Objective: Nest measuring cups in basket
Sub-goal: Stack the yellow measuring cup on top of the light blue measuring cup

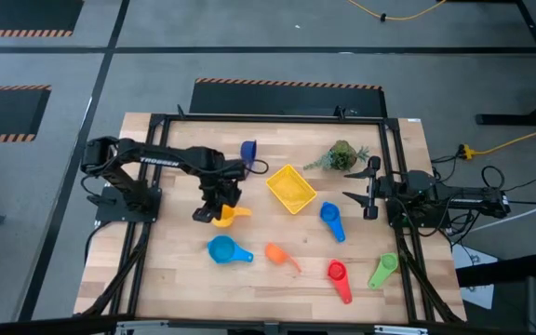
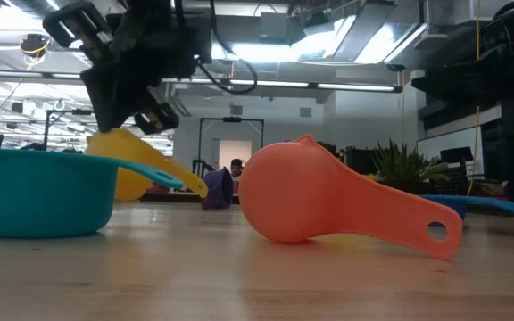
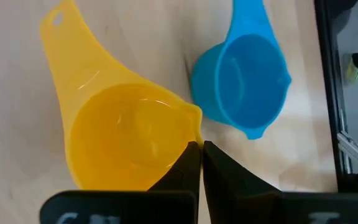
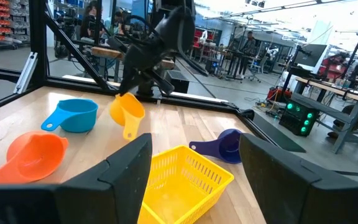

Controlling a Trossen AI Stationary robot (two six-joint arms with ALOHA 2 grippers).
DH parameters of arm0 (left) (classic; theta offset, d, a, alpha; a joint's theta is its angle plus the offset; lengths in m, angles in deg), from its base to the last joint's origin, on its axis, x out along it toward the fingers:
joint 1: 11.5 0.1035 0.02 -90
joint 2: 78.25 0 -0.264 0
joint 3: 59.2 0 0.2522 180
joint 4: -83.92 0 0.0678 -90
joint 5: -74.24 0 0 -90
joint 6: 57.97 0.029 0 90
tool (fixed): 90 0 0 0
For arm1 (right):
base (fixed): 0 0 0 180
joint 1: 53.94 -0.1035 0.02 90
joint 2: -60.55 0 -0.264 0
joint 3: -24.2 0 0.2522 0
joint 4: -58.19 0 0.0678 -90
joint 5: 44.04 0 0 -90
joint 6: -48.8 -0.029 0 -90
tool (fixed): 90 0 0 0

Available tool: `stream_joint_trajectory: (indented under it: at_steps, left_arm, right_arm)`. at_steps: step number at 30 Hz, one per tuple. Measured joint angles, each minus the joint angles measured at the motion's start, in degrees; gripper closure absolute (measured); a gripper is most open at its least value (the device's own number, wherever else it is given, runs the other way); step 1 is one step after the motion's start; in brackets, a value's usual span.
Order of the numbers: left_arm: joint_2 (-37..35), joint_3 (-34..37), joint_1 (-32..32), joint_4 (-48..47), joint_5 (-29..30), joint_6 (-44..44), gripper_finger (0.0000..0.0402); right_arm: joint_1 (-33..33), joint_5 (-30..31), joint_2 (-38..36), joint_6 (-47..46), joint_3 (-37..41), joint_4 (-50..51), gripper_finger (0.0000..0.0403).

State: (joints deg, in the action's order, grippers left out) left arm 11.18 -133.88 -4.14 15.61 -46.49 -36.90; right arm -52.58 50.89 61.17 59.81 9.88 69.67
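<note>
High view: a wooden table [image 1: 277,279] inside a black frame, with one dark arm at each side. The left gripper [image 1: 220,210] sits near the table's middle, its fingers pinched together on the rim of the yellow measuring cup [image 1: 229,216]. In the low view this cup hangs tilted, its bowl off the wood and its handle slanting down — the left wrist view shows the two dark fingers [image 3: 191,168] closed tight on the bowl's edge. Just beside it lies the light blue cup [image 1: 223,249], upright on the table. The yellow basket [image 1: 291,188] stands near the centre, turned like a diamond, with nothing visible inside. A dark blue cup [image 1: 248,151] lies beyond the left gripper, toward the far edge. An orange cup [image 1: 277,253] rests on its side near the front, a blue cup [image 1: 331,220] lies between the basket and the right arm, and a red cup [image 1: 338,276] and a green cup [image 1: 382,270] lie near the front right corner. A green plant sprig [image 1: 341,156] lies at the far right. The right gripper [image 1: 368,195] waits at the right edge, fingers spread wide and holding nothing.
</note>
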Motion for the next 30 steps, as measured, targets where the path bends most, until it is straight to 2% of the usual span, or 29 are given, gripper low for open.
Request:
stream_joint_trajectory:
  at_steps: [13, 23, 30]
  left_arm:
    - [0.0, -6.3, -8.5, 0.1, 0.5, -2.7, 0.0401]
    - [0.0, -7.5, -18.4, 0.1, 8.1, -5.7, 0.0401]
    - [-0.1, -7.5, -23.9, 0.2, 16.2, -6.1, 0.0401]
  right_arm:
    - [0.0, 0.0, 0.0, 0.0, 0.0, 0.0, 0.0155]
    - [0.0, 0.0, 0.0, 0.0, 0.0, 0.0, 0.0155]
    - [0.0, 0.0, 0.0, 0.0, 0.0, 0.0, 0.0155]
